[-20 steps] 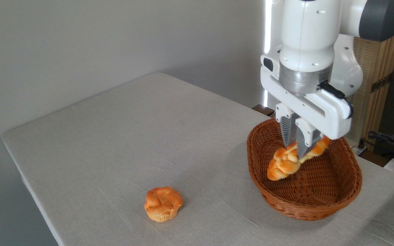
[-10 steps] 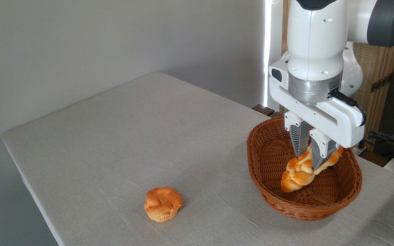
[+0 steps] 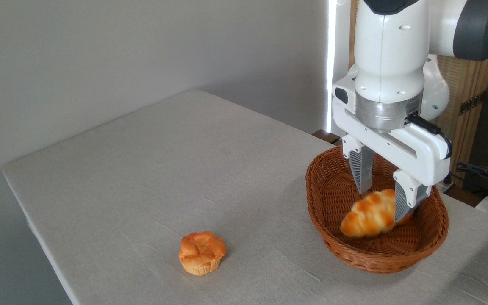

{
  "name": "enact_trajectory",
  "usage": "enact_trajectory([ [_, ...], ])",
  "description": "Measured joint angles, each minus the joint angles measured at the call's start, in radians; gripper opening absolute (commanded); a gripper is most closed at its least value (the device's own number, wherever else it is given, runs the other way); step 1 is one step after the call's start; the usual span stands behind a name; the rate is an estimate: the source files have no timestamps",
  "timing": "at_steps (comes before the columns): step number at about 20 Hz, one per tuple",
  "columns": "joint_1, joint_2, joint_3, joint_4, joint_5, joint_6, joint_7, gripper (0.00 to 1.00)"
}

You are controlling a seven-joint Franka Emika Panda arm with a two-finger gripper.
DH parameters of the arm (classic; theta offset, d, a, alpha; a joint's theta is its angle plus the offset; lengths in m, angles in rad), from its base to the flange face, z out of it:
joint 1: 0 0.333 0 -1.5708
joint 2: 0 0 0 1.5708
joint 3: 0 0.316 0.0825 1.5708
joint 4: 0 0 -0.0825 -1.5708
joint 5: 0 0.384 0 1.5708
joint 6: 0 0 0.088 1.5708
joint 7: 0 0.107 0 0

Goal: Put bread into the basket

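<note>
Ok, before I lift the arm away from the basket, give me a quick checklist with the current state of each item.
1. Gripper open: ok, fingers spread wide.
2. Braided bread loaf inside the wicker basket: ok, though blurred, so it may not have settled.
3. Fingers free of the loaf: cannot tell; the right finger overlaps the loaf's end.
4. Straight-up lift path free of the basket rim: ok, both fingers sit inside the rim.
5. Round knotted bun out of the way: ok, on the table well left of the basket.
</note>
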Motion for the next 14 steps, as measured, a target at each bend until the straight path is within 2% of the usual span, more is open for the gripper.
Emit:
enact_trajectory([
  [3,-0.001,-0.001,-0.001,0.004,-0.009,0.0,0.0,1.0],
  [6,-0.004,-0.006,-0.054,0.066,-0.122,-0.015,-0.043,1.0],
  [9,-0.008,-0.014,-0.186,0.169,-0.204,-0.053,-0.112,1.0],
  [11,-0.011,-0.007,-0.28,0.232,-0.235,-0.058,-0.188,1.0],
  [14,-0.014,0.065,-0.416,0.327,-0.274,-0.055,-0.332,1.0],
])
